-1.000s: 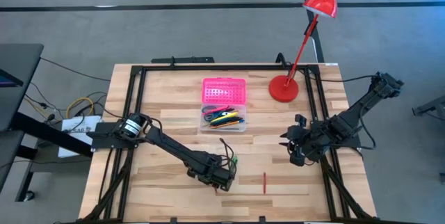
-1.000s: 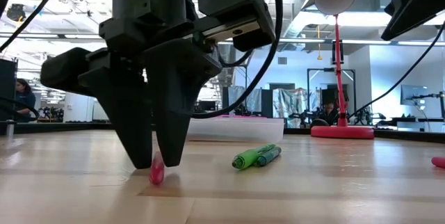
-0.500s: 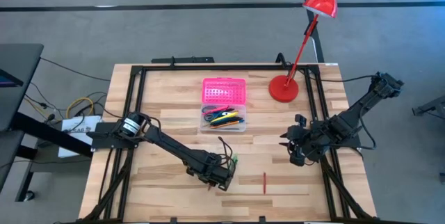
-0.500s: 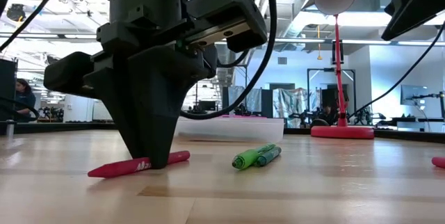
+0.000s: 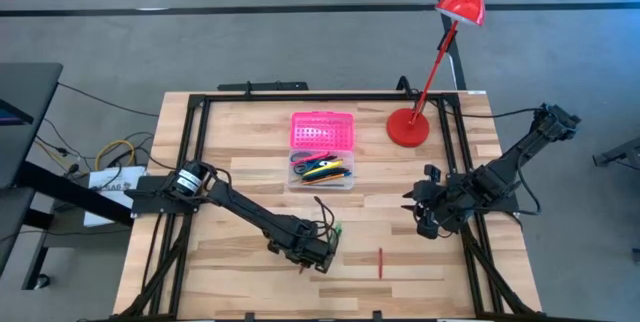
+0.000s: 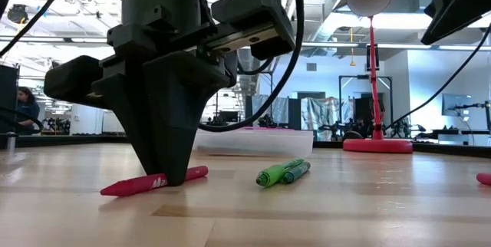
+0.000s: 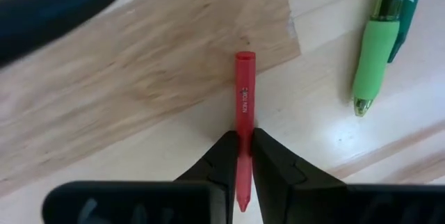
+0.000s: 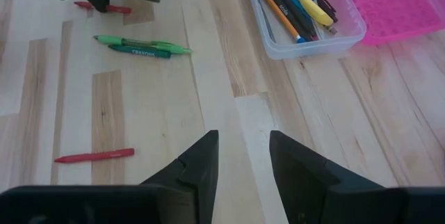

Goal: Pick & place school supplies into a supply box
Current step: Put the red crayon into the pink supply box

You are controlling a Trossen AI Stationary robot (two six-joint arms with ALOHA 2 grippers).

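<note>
red crayon [image 7: 244, 123]: slim waxy stick with small print too fine to read, lay flat on the table [image 5: 240, 142], pinched mid-length
left pincer [image 7: 243, 156]: dark tapered fingers pressed onto the red crayon near the table's front edge
green pens [image 8: 142, 45]: two, side by side just beside it; darker one read "crayons"
second red crayon [image 8: 94, 156]: lay alone, apart
supply box [image 5: 322, 169]: clear plastic base holding pens, studded pink lid [image 5: 322, 130] open
right pincer [image 8: 243, 156]: spread, empty, above the table's right side
table: pale wood planks
</note>
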